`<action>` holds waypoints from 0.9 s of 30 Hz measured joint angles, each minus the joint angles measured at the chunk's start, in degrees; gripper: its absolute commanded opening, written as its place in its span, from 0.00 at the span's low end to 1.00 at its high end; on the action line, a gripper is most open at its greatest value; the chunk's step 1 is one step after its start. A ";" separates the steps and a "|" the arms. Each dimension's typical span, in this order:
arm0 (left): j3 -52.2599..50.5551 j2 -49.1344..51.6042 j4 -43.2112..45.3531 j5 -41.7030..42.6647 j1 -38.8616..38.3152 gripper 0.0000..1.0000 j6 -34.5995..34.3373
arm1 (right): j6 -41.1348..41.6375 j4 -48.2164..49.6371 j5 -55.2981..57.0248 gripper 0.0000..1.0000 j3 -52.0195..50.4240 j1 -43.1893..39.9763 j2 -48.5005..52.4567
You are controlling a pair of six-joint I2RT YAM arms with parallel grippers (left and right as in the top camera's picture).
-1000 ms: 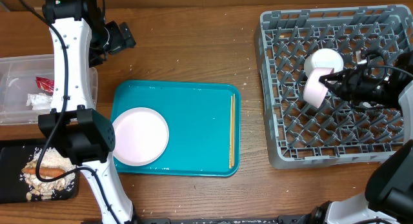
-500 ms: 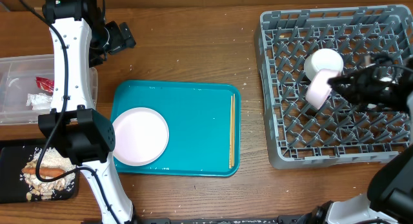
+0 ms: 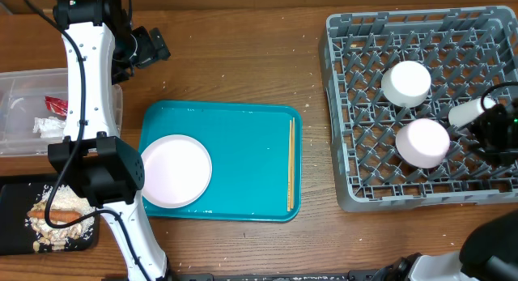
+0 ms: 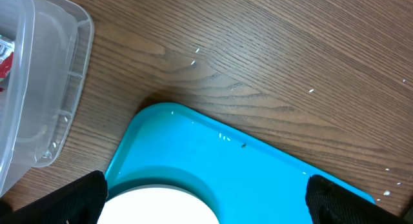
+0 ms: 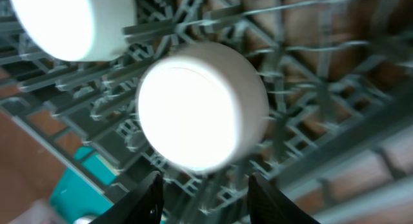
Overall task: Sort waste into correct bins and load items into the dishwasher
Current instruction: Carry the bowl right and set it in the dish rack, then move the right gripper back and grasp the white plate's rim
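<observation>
The wooden tabletop [image 3: 243, 62] carries everything; at its right stands the grey dish rack [image 3: 333, 111] with its grid of upright pegs; the teal tray [image 3: 243, 151] lies in the middle; at the left edge sits the clear plastic tub [image 3: 16, 91], with the shallow black tray [image 3: 10, 192] just near of it. The left hand [image 3: 154, 46] hangs over bare wood beyond the teal tray's far-left corner, fingers [image 4: 84, 195] spread wide and gripping nothing; the right hand [image 5: 205, 198] is at the rack's right side, its fingers apart with nothing between them. The pale round plate [image 3: 175, 170] rests on the left part of the teal tray; two white bowls sit upside down on the pegs, the far bowl [image 3: 406, 83] and the near bowl [image 3: 422, 142], slightly apart; a small white cup [image 3: 464, 113] lies just right of them, partly hidden by the arm. Thin chopsticks [image 3: 291, 163] lie along the teal tray's right edge; the sausage-like stick [image 3: 57, 208] and pale scraps [image 3: 48, 226] are in the black tray; the white tissue [image 3: 47, 125] and red wrapper [image 3: 55, 105] are in the tub.
</observation>
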 measured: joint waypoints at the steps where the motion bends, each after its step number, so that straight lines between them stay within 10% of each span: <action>1: 0.00 0.00 0.00 0.00 0.00 1.00 0.00 | 0.52 -1.38 1.40 0.46 1.27 0.00 -0.61; 5: 0.00 0.00 0.00 0.00 0.00 1.00 0.00 | 1.73 -5.01 4.07 0.47 6.38 0.39 -4.50; 9: 0.00 0.00 -0.02 0.00 0.00 1.00 0.00 | 0.04 -5.51 1.36 1.00 8.07 4.46 -10.45; 27: 0.00 0.00 -0.02 0.00 0.00 1.00 0.00 | 5.42 10.69 -2.78 0.87 8.39 58.29 -3.54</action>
